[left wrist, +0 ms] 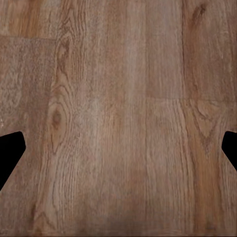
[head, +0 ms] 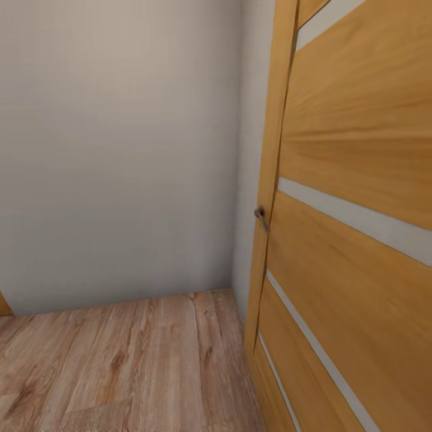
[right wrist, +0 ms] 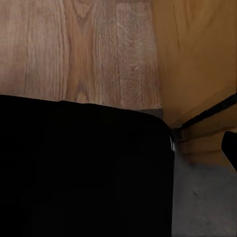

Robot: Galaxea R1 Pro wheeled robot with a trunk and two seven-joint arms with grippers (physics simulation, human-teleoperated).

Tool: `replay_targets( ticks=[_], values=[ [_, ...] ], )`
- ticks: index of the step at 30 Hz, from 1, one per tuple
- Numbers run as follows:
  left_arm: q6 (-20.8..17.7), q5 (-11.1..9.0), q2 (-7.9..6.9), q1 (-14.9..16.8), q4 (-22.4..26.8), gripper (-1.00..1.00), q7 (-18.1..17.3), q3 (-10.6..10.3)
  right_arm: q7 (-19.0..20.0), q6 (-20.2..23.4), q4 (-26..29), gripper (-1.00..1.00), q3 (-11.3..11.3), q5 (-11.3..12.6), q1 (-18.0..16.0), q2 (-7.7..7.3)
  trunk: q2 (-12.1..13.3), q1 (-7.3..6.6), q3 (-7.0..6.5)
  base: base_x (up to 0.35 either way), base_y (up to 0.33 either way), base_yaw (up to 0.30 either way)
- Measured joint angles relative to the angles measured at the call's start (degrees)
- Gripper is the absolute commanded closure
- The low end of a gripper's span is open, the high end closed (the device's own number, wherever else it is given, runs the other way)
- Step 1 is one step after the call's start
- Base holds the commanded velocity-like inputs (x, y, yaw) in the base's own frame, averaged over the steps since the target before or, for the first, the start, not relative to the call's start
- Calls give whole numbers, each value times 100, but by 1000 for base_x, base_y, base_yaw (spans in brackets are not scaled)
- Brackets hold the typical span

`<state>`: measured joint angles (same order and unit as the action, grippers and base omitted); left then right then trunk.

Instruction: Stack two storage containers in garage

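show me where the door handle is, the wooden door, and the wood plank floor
door handle (head: pixel 261 218), head view, on the metal lever at the door's edge.
wooden door (head: pixel 354 138), head view, on an orange wood panel.
wood plank floor (head: pixel 126 366), head view, on a bare plank.

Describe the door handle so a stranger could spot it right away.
Start at the big orange wooden door with pale stripes filling the head view's right side. On its left edge, about halfway up beside the white wall, sits the door handle, small, dark and metallic.

Left gripper (left wrist: pixel 118 148) hanging over wood plank floor (left wrist: pixel 118 89), fingertips (left wrist: pixel 10 150) spread wide w/ nothing btwn them; plank seams and grain knots lying beneath gripper.
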<state>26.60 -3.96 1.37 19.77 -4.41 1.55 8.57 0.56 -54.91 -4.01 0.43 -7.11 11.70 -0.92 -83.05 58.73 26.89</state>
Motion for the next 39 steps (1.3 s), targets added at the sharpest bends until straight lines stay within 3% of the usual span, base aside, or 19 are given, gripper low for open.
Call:
replay_targets(
  ticks=[3, 5, 10, 21, 27, 39],
  values=[
    [153, 1, 7, -265, -1, -100, -11, 2, 0, 0, 47, -100, -3, 1, -6, -2, 0, 0, 0, 0, 0, 296],
    [522, 1, 14, -568, -1, -100, -17, 5, -3, 0, 77, -100, -3, 1, -8, -3, 0, 0, 0, 0, 0, 296],
    [1415, 1, 19, -958, -2, -100, -28, 8, -8, 7, 98, -100, -7, 1, -8, -3, 0, 0, 0, 0, 0, 296],
    [2377, -4, 10, -1403, -9, -100, -38, 12, 0, 9, 101, -100, -1, 0, -9, -3, 0, 0, 0, 0, 0, 296],
    [2652, -16, -2, -1511, -6, -100, -37, 13, 0, 9, 99, -100, -6, 1, -9, -3, 0, 0, 0, 0, 0, 295],
    [2663, -30, 11, -1520, 3, -100, -9, 14, 0, 4, 106, -100, -7, 1, -7, -3, 0, 0, 0, 0, 0, 55]
  ],
)
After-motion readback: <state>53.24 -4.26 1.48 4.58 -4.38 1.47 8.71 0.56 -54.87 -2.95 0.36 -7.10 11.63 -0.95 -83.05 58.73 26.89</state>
